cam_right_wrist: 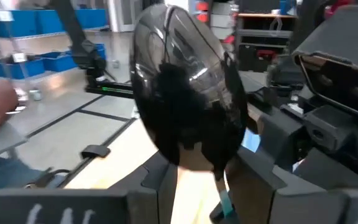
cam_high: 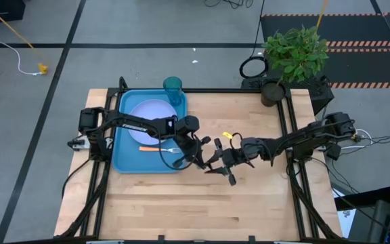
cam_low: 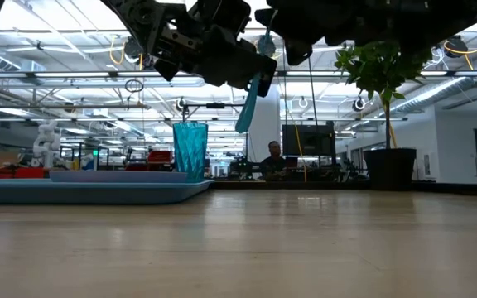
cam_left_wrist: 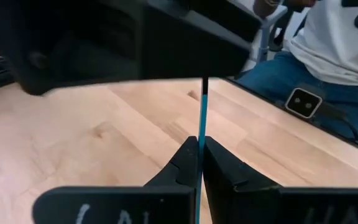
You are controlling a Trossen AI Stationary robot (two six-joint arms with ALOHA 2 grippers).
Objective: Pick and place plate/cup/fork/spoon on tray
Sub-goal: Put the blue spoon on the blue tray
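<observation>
High view: both grippers meet above the bare wood just right of the blue tray (cam_high: 122, 159); left gripper (cam_high: 196, 161) and right gripper (cam_high: 217, 163) sit so close that the spoon between them is lost in dark hardware here; low view shows the spoon's light-blue handle (cam_low: 249, 103) hanging well above the table, its upper end swallowed by the gripper bodies; left wrist view: left fingers (cam_left_wrist: 182, 168) clamped on the thin blue handle (cam_left_wrist: 200, 134), seen edge-on, far end cut off behind the other arm's dark housing; right wrist view: spoon bowl (cam_right_wrist: 188, 87), dark and shiny, fills most of the frame between the right fingers (cam_right_wrist: 157, 180); they look to flank its neck, but contact is masked by the bowl, so can't tell whether the right is gripping or loose; plate (cam_high: 151, 115) lies flat in the tray; fork (cam_high: 156, 149) with orange handle rests on the tray near the plate's near edge, tines toward the left gripper; cup (cam_high: 172, 88) stands upright at the tray's far right corner, whether inside the rim or just beyond is unclear; potted plant (cam_high: 293, 51) at the table's far right corner; a person (cam_left_wrist: 328, 56) partly cut off beyond the table edge.
</observation>
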